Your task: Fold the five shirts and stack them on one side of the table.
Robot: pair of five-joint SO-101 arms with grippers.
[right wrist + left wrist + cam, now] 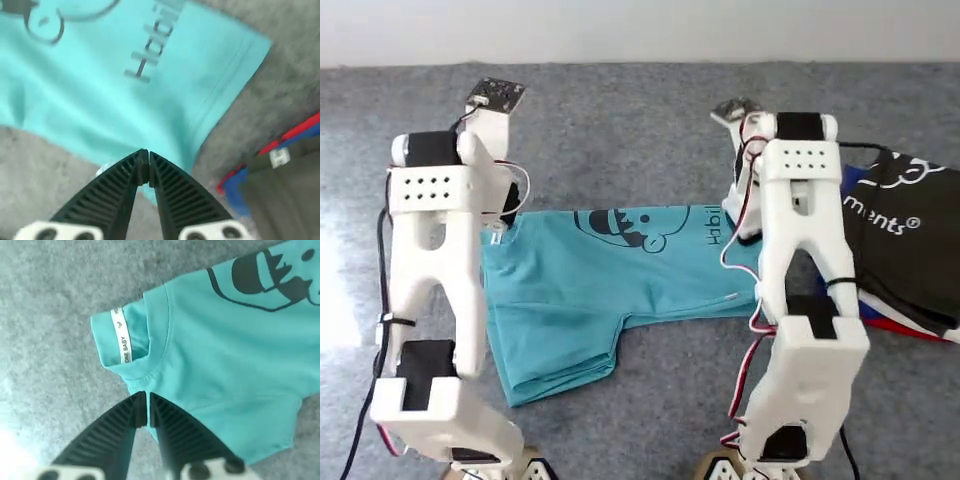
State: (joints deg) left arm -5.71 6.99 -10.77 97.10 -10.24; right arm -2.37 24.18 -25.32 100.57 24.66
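Teal shirt point(590, 290) lies flat on the grey table point(650, 130) between the two arms, print side up, turned sideways: collar end toward the left arm point(435, 230), hem end toward the right arm point(805, 220). One sleeve point(560, 360) sticks out toward the arm bases, its lower edge slightly doubled over. Left gripper point(143, 407): jaws clenched, tips meeting above the shirt's shoulder edge just beside the collar point(150, 340), so it is not grasping the teal shirt there. A white label point(121, 335) shows inside the neck opening, which stands slightly raised off the table. Dark cartoon print point(265, 280) sits further along the chest, apart from the fingers. Right gripper point(144, 167): jaws likewise pressed together, tips above the hem edge of the teal shirt near its corner, not pinching the fabric. Grey lettering point(150, 45) runs across the cloth beyond the tips. A small white bit shows at the hem just beside one finger; cannot tell what it is. Pile of dark shirts point(910, 240) rests at the right side of the table, black on top with white print, red and blue edges showing underneath; it lies near the teal shirt's hem corner but apart from it, grey table visible between the two
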